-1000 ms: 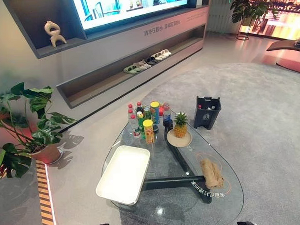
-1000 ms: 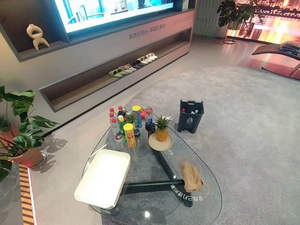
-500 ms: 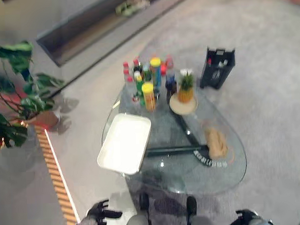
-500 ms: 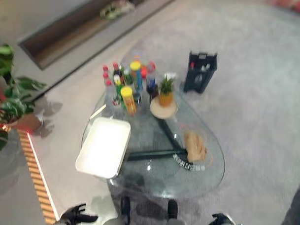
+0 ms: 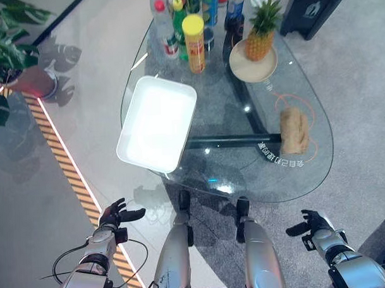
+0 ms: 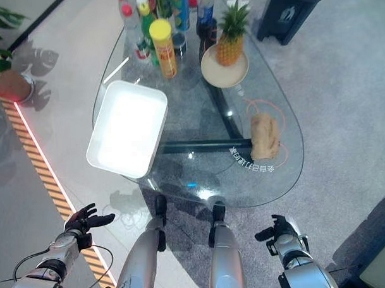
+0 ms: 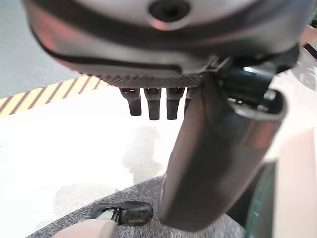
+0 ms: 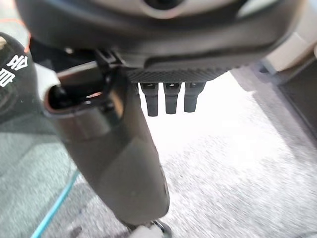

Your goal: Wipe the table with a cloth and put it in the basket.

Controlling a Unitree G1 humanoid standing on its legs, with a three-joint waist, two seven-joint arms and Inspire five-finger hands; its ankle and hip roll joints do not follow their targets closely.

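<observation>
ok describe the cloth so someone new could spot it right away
Start at the glass table. On the robot's right side of it, nearer than the pineapple on its plate, lies the cloth: a crumpled tan bundle, the only soft thing among bottles and the white tray.

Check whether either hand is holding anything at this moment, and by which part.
Nothing is held. The left hand and right hand hang open, low beside the glass table. The crumpled tan cloth lies untouched on the table.

Clear glossy glass table (image 5: 241, 180), rumpled tan cloth (image 5: 294, 131), smooth white plastic tray (image 5: 155, 123).
</observation>
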